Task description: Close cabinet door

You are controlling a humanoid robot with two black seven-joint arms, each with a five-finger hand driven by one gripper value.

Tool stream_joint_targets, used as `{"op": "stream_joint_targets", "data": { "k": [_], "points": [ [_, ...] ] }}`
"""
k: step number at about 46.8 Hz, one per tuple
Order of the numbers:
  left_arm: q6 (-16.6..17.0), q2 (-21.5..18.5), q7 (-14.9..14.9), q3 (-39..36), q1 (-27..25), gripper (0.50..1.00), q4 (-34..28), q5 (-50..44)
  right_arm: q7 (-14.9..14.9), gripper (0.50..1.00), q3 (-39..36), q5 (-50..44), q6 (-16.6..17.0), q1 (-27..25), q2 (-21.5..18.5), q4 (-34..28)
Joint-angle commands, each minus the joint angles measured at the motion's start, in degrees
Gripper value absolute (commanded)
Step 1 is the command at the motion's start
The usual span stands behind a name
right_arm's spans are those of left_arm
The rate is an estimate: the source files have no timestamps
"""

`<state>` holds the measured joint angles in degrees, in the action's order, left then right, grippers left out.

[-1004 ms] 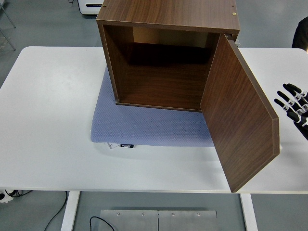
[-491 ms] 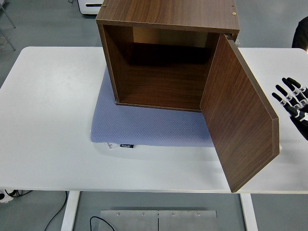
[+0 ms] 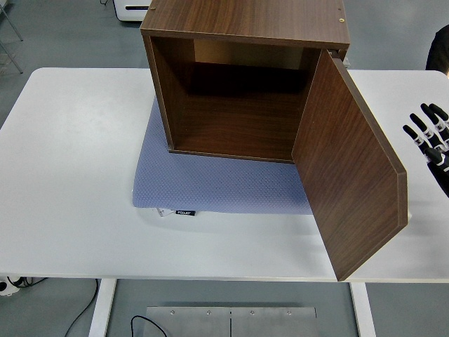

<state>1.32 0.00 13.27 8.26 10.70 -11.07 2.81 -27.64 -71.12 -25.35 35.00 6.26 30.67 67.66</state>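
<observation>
A dark wooden cabinet (image 3: 245, 77) stands at the table's back middle, its front facing me and its inside empty. Its door (image 3: 347, 168) is hinged on the right side and swung wide open, reaching out toward the table's near edge. My right hand (image 3: 429, 137) comes in at the right edge, fingers spread and holding nothing, a little to the right of the door's outer edge and apart from it. The left arm is out of sight.
The cabinet rests on a blue-grey mat (image 3: 217, 184) on the white table (image 3: 70, 175). A dark shape, perhaps a person, shows at the top right corner (image 3: 439, 50). A white appliance (image 3: 133, 8) stands on the floor behind.
My right hand has drifted slightly up and to the right, nearer the picture's edge. The door and cabinet have not moved.
</observation>
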Motion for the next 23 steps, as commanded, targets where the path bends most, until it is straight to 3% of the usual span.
{"op": "stream_joint_targets", "data": {
  "k": [1,23],
  "points": [
    [0.0,0.0,0.0,0.0,-0.1,1.0,0.0,0.0,0.2,1.0,0.6,-0.2,0.0,0.0,0.0,1.3],
    [0.0,0.0,0.0,0.0,-0.1,1.0,0.0,0.0,0.5,1.0,1.2,-5.1,0.0,1.0,-1.9,4.0]
  ]
}}
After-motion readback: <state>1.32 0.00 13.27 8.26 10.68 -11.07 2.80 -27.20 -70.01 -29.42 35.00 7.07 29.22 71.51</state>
